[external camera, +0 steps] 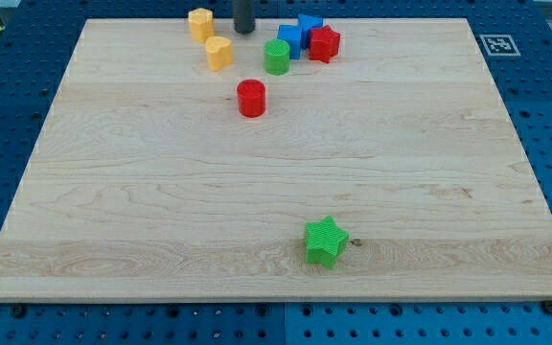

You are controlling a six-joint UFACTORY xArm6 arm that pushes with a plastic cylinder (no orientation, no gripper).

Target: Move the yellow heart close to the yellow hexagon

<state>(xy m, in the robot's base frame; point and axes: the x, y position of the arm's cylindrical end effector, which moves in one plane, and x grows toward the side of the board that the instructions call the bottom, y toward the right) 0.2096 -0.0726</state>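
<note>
A pale wooden bench [276, 192] carried small plastic blocks. Taking the yellow hexagon [200, 22] as landmark, the yellow heart [218, 53] lay just below and slightly right of it, apart. My tip [244, 30], a bare rod holding nothing, stood just right of the hexagon. The heart looked light, rigid and slippery; best pushed from its lower side.

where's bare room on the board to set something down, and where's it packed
Bare: the whole middle band between the red cylinder and the green star, plus both sides of that star.

Crowded: the view's top, where two yellow blocks, my tip, the green cylinder, blue blocks and a red block cluster.
</note>
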